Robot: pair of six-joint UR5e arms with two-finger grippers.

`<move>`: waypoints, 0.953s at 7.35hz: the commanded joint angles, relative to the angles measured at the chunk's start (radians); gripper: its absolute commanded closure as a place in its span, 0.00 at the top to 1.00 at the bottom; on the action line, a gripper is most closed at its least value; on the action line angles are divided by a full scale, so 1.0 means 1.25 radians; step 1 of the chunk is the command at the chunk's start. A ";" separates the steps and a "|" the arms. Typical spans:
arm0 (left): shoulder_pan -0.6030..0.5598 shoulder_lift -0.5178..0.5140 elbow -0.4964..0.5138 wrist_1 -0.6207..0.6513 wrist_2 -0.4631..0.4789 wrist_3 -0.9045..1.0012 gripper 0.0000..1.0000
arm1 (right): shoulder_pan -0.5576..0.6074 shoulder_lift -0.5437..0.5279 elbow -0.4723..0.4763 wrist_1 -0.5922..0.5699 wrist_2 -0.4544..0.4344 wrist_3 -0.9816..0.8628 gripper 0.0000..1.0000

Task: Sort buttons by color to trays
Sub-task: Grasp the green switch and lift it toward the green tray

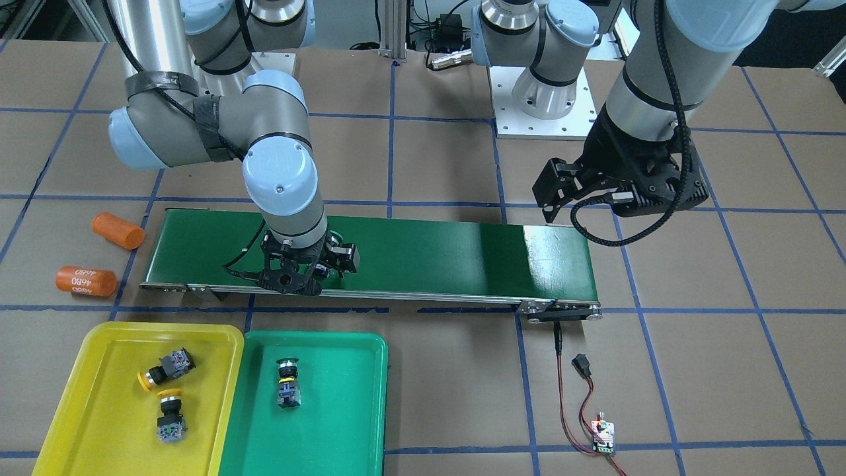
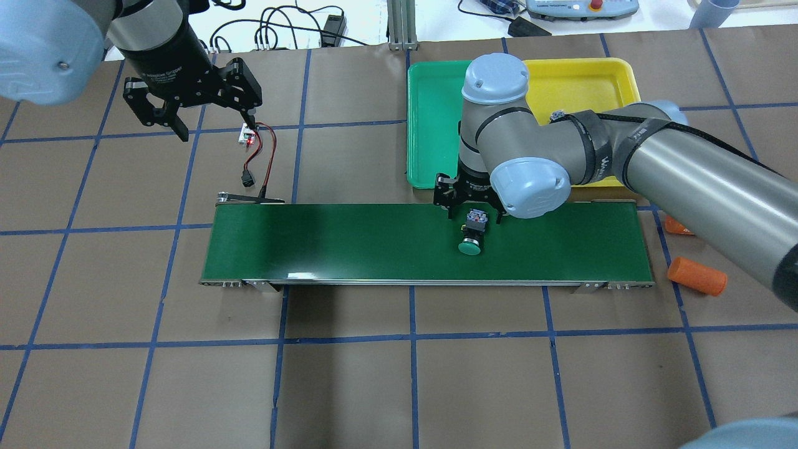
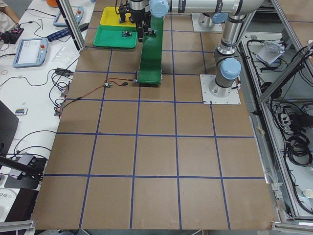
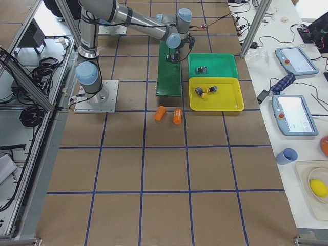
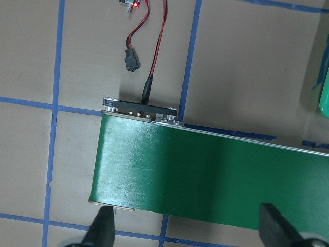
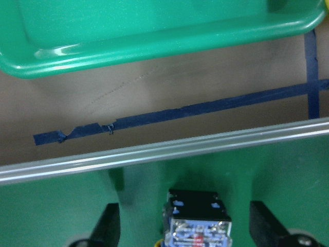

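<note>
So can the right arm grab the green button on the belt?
Probably yes: the open right gripper straddles the green-capped push-button switch on the dark-green conveyor belt, nothing in between.

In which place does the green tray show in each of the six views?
Front-facing: green tray bottom, left of centre.
Overhead: tray top, just right of centre.
Exterior left: tray top left.
Exterior right: tray top, right of centre.
Left wrist: tray sliver, right edge.
Right wrist: tray across the top.
Shared landmark: conveyor belt beside it.
</note>
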 commanded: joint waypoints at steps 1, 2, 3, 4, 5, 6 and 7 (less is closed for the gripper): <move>0.001 0.002 0.001 0.000 -0.001 0.000 1.00 | 0.000 -0.008 0.005 0.044 0.006 0.007 0.00; 0.001 0.007 0.001 -0.001 0.002 0.000 1.00 | -0.002 -0.019 -0.002 0.046 0.003 0.007 0.00; 0.001 0.003 0.000 -0.001 0.006 0.001 1.00 | -0.004 -0.029 -0.006 0.042 0.002 0.007 0.00; 0.001 -0.005 0.000 -0.001 0.002 0.000 1.00 | -0.011 -0.052 -0.016 0.036 -0.004 0.007 0.00; 0.001 -0.013 -0.003 0.000 0.004 0.000 1.00 | -0.025 -0.059 -0.066 0.032 -0.010 -0.007 0.00; 0.001 -0.012 0.000 0.000 0.006 0.001 1.00 | -0.046 -0.040 -0.117 0.013 -0.007 -0.044 0.00; 0.001 -0.014 -0.003 0.000 0.007 0.001 1.00 | -0.050 0.030 -0.170 -0.073 -0.009 -0.144 0.00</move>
